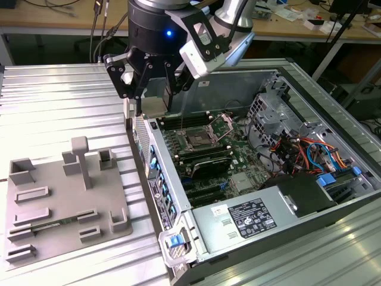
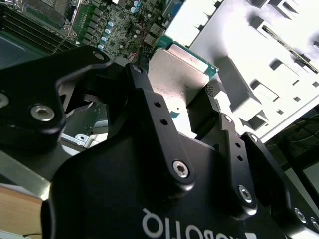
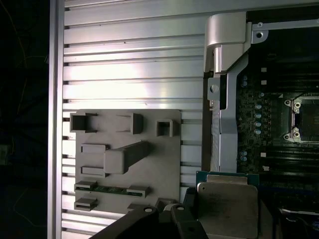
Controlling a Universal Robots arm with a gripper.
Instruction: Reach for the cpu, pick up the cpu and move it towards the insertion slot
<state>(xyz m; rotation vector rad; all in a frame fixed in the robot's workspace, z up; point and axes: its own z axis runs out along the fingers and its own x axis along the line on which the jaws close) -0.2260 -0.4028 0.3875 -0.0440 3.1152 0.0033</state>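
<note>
1. The gripper (image 1: 153, 98) holds the cpu (image 1: 153, 107) pinched between its black fingers (image 2: 207, 107), in the air over the left wall of the open computer case (image 1: 178, 250)
2. In both wrist views the cpu (image 3: 227, 206) shows its silvery top
3. The insertion slot (image 1: 195, 142) lies on the green board inside the case, to the right of the gripper in the exterior view
4. A gray fixture plate (image 1: 59, 205) sits on the ribbed metal table (image 1: 53, 101), at the exterior view's left
</note>
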